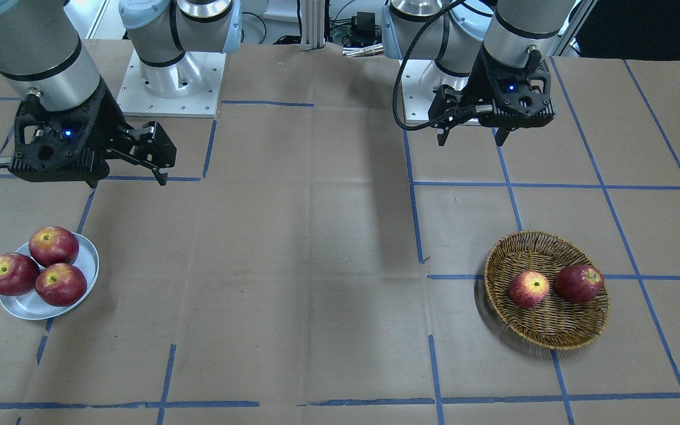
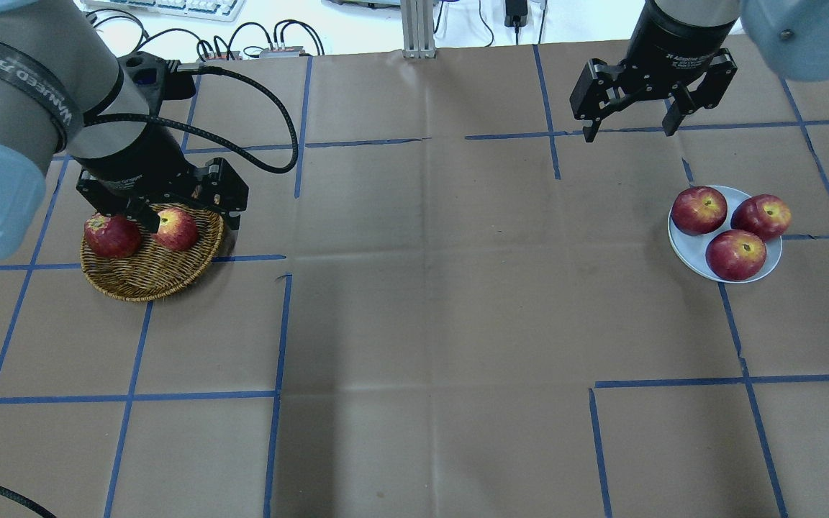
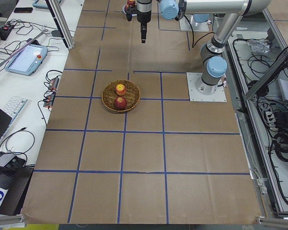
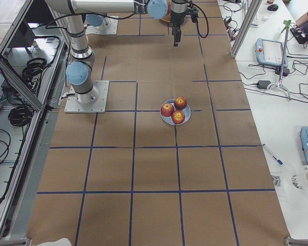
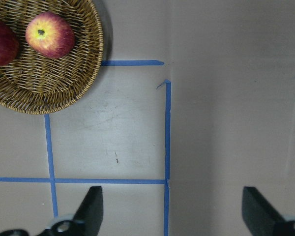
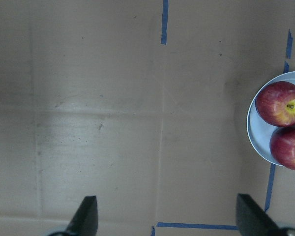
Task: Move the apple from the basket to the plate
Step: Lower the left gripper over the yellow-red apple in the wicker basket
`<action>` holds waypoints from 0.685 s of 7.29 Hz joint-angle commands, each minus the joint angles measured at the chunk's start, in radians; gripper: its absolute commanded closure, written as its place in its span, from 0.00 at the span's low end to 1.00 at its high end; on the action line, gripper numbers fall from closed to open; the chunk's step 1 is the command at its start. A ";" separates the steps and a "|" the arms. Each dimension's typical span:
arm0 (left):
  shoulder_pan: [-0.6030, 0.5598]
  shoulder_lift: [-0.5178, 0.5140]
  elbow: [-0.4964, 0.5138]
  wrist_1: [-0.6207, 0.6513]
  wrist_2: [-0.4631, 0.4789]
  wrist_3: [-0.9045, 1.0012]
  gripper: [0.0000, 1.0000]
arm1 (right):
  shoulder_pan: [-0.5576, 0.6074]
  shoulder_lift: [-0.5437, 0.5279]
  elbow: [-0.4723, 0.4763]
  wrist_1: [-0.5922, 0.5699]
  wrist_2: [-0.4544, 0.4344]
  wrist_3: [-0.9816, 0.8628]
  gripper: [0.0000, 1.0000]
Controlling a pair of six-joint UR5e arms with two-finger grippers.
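Observation:
The apple [image 1: 528, 289], red with a yellow blush, lies in the wicker basket [image 1: 552, 327] beside a darker apple [image 1: 579, 283]. It also shows in the overhead view [image 2: 175, 229] and at the top left of the left wrist view [image 5: 50, 34]. My left gripper [image 1: 471, 141] hangs open and empty, high above the table next to the basket [image 5: 54, 83]. The pale plate [image 1: 21, 310] holds three dark red apples. My right gripper [image 1: 127, 182] is open and empty, raised behind the plate [image 6: 250, 132], which sits at the right edge of its wrist view.
Brown paper with blue tape lines covers the table. The wide stretch between the basket [image 2: 148, 277] and the plate [image 2: 691, 248] holds no objects. Both arm bases stand at the robot's edge. Cables and devices lie beyond the table edges.

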 commanded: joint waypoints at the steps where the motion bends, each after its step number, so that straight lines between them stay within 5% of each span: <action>1: 0.000 0.001 -0.018 0.006 -0.014 0.006 0.00 | 0.000 0.001 0.000 0.000 0.001 0.000 0.00; 5: 0.000 0.001 -0.026 0.004 -0.016 0.009 0.00 | -0.004 0.000 0.000 0.000 0.001 0.000 0.00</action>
